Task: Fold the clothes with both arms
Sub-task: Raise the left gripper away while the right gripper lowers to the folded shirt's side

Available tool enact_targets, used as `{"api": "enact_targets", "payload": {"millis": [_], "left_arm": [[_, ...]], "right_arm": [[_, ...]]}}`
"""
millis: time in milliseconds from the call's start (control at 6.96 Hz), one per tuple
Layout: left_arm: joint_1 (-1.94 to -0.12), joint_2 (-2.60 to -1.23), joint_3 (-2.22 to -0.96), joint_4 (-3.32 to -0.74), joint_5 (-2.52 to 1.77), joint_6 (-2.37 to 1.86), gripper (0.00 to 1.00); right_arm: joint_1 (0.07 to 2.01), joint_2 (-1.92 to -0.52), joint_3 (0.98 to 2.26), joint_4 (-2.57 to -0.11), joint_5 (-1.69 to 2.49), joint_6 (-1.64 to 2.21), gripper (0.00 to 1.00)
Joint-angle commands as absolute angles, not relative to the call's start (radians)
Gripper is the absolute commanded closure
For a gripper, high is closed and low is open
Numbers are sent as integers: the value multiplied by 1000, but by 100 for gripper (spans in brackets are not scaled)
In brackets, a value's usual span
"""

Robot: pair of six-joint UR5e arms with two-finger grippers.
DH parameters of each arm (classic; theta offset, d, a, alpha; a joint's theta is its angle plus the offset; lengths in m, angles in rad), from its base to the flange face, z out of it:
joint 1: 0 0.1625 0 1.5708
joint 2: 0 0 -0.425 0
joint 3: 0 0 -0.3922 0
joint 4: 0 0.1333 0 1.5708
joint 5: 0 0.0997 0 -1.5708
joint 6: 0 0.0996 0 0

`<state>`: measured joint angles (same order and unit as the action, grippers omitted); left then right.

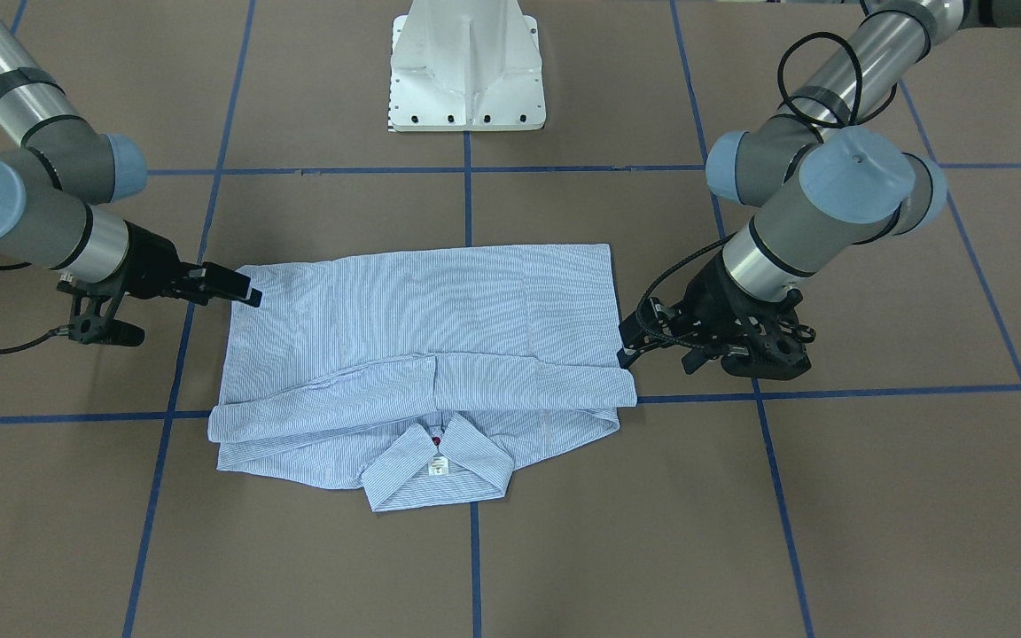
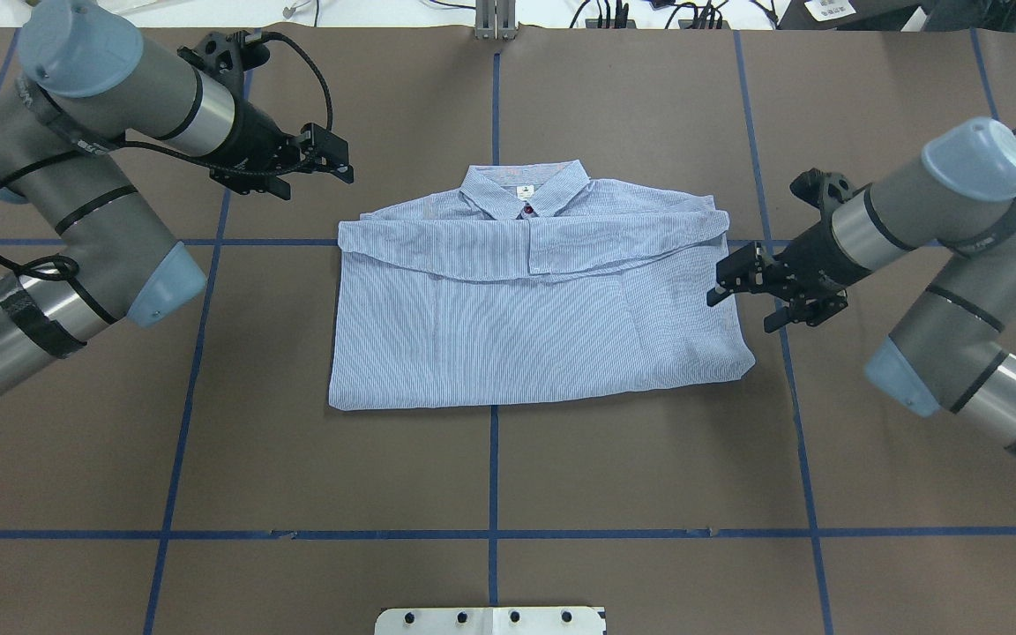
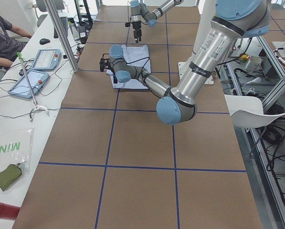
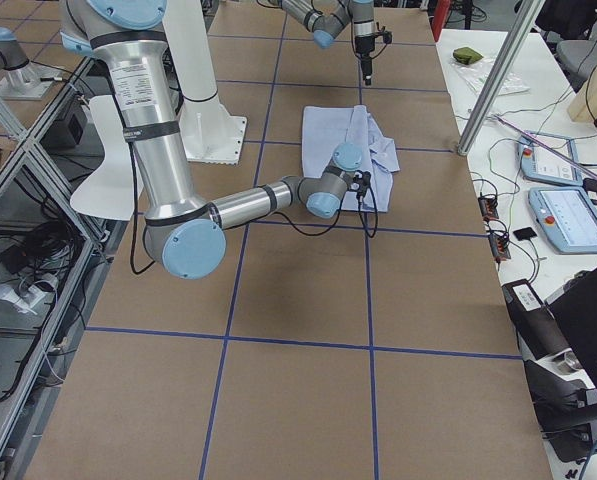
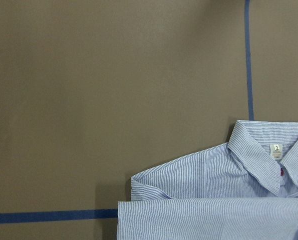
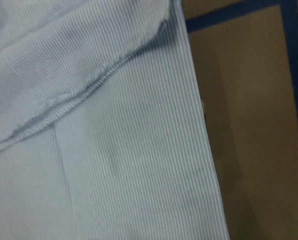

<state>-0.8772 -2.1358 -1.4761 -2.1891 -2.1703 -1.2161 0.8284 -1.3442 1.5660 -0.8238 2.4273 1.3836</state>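
The left hand (image 2: 338,161) hung released and empty over the surface (image 2: 649,476), just off the far-left corner of the striped shirt (image 2: 526,326). The shirt lay mid-surface, sleeves folded across, collar (image 2: 552,181) away from the robot. The right hand (image 2: 720,284) sat spread at the cloth's right edge, probably lining up a pinch. The white pedestal base (image 2: 490,620) stood well clear.

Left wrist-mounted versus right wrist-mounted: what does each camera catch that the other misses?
Only left wrist-mounted: the collar of the shirt, its white neck label, a red button, and mostly bare table. Only right wrist-mounted: a close view of a folded layer's stitched edge lying across the shirt body. Both: the striped shirt, brown table and blue tape.
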Motion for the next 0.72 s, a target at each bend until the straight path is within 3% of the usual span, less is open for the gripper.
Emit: {"api": "enact_targets", "payload": {"millis": [0,287,575], "left_arm": [[-877,-2134,-1483,-2189,-2169,-1218,1],[-877,-2128,-1485,-2189,-2166,-1218,1],[-877,-2126,-1485,-2189,-2164,-1216,1]], "right_arm": [[766,-1410,1604,-824,2367,1384,0],[756,-1405,1601,-825,2361,1384,4],[749,-1391,1595,-834,2355,1384,18]]}}
